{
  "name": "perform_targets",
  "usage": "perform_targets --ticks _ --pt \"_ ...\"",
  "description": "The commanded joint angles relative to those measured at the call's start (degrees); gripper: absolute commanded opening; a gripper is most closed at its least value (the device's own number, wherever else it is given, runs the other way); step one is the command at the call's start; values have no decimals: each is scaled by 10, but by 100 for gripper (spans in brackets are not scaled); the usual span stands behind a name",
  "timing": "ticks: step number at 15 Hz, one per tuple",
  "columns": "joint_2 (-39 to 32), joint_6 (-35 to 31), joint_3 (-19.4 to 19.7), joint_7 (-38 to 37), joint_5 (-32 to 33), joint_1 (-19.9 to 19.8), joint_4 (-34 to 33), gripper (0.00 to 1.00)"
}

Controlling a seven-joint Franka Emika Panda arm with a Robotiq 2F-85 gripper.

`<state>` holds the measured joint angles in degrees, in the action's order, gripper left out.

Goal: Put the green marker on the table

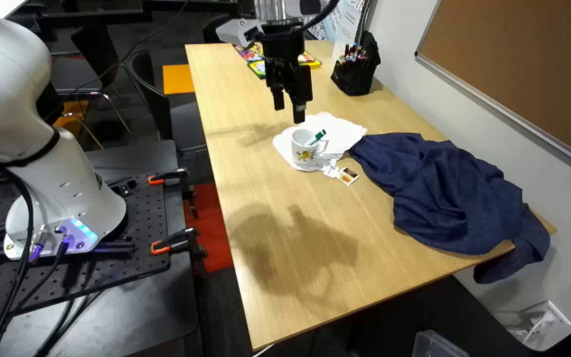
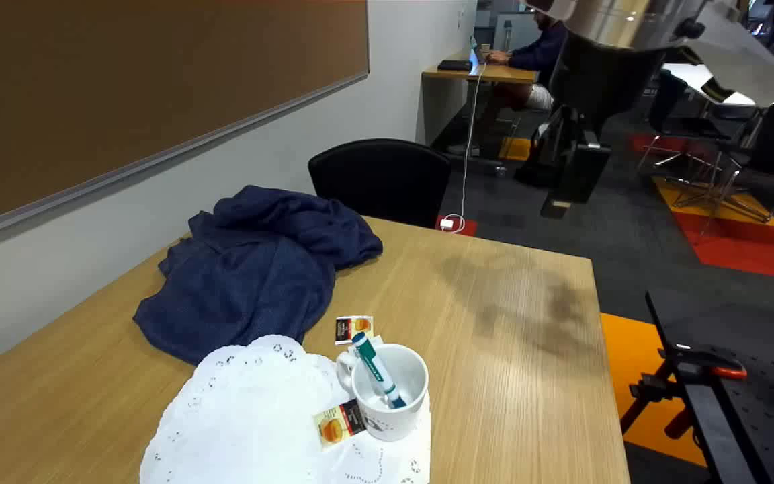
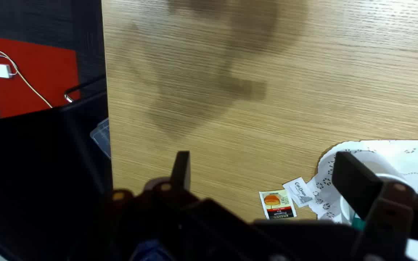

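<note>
The green marker (image 1: 318, 137) leans inside the white cup (image 1: 299, 148), its dark green cap end sticking out above the rim. In an exterior view the marker (image 2: 375, 366) shows its white label and the cup (image 2: 390, 425) its open top. In the wrist view only a bit of green (image 3: 358, 222) shows, mostly hidden behind a finger. The cup stands on the light wooden table (image 1: 246, 173), on a white doily. My gripper (image 1: 289, 108) is open and empty, fingers pointing down, above the table and apart from the cup. It also shows in the wrist view (image 3: 262, 156).
A white doily (image 2: 246, 417) lies under and beside the cup. Tea packets (image 1: 347, 176) lie close to it. A dark blue cloth (image 1: 454, 193) covers part of the table's wall side. A black pen holder (image 1: 355, 74) and colourful boxes (image 1: 258, 68) stand farther along the table.
</note>
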<state>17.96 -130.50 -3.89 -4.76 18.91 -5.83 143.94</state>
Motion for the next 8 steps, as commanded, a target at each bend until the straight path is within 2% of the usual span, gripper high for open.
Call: perform_targets --ticks 1,8 --pt "0 2 8 -2 3 9 -1 100" --pt "-5 -3 4 -8 4 12 -1 100"
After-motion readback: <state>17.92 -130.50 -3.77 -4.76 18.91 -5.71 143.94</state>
